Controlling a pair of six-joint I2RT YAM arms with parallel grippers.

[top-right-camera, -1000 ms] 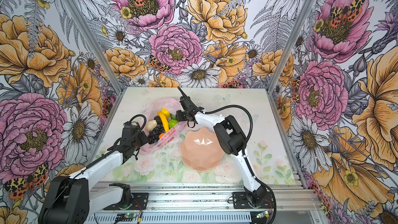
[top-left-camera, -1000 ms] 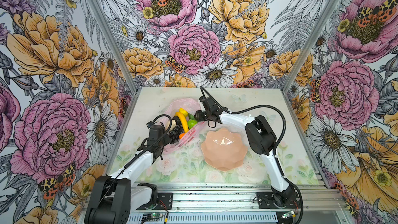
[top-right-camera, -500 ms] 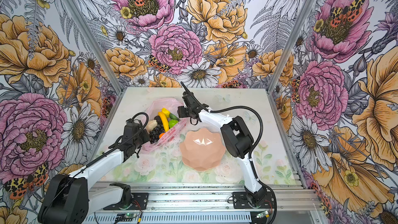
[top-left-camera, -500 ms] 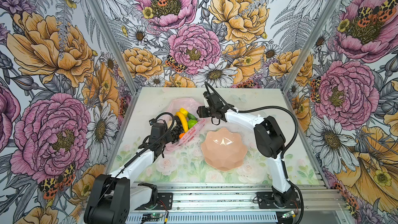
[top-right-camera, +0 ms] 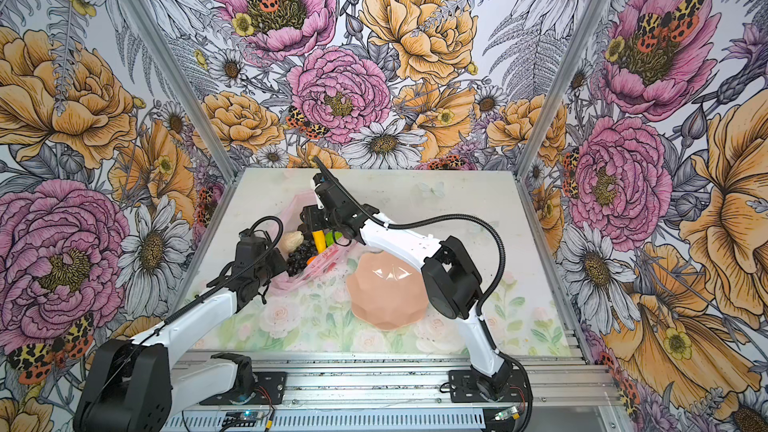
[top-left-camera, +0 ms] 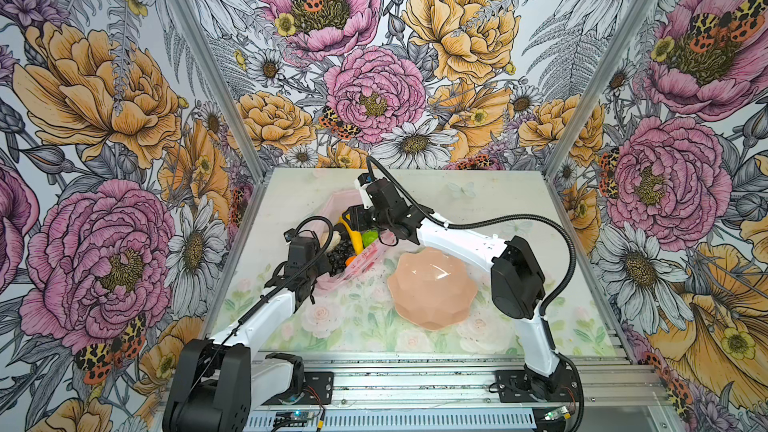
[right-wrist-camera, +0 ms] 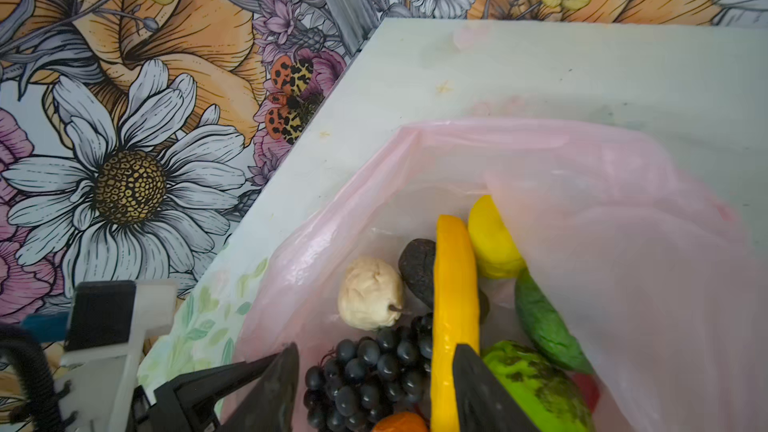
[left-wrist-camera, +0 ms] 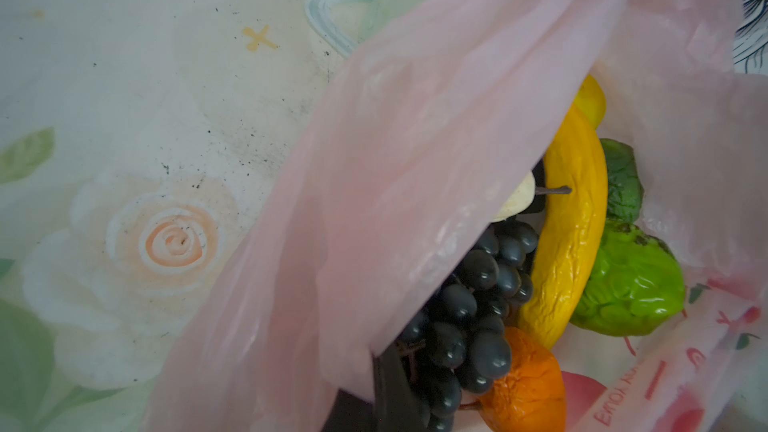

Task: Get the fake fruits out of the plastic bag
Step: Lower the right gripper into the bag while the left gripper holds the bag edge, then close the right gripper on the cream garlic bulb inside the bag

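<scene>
Crinkly translucent pink plastic bag point(left-wrist-camera: 415, 139), red print, holding yellow banana point(right-wrist-camera: 455, 284), dark grapes point(right-wrist-camera: 374, 371), green fruit point(left-wrist-camera: 631, 284), left gripper point(top-left-camera: 316, 275) pinched shut on its rim, right gripper point(right-wrist-camera: 378, 353) jaws apart astride banana

peach bowl point(top-left-camera: 432, 289) on floral table point(top-left-camera: 478, 197), flowered walls point(top-left-camera: 374, 76) around

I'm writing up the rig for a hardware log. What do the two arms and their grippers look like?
Both arms match: the left arm and right arm have white links between chunky black joint housings. A black ribbed cable loops off the right arm; a thinner black cable runs along the left. The left gripper and right gripper are black; the right's fingers taper to wedges.
</scene>
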